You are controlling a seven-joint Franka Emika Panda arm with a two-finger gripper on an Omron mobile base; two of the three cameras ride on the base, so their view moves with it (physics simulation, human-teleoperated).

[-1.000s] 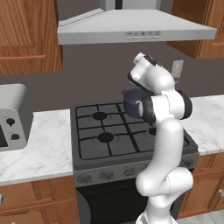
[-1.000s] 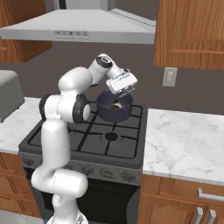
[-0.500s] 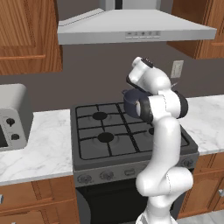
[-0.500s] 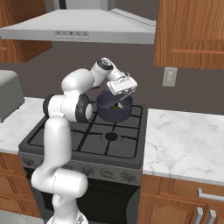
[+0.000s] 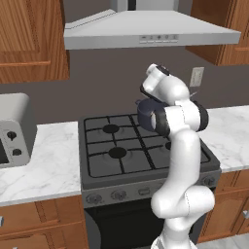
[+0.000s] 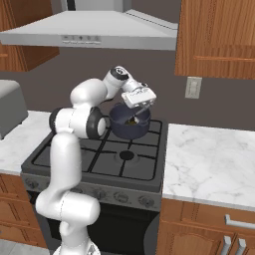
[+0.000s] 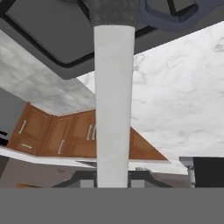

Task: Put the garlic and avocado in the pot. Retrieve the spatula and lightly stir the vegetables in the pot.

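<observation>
Spatula (image 7: 113, 96) — clamped in gripper (image 6: 138, 97), hanging over pot (image 6: 128, 121) on stove's far right burner | handling: light, stiff, slim — hold handle firmly, could twist while stirring

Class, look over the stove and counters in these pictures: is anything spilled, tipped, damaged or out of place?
Nothing stands out. The pot sits upright on a back burner of the stove, and the gripper holds the spatula over it.
</observation>
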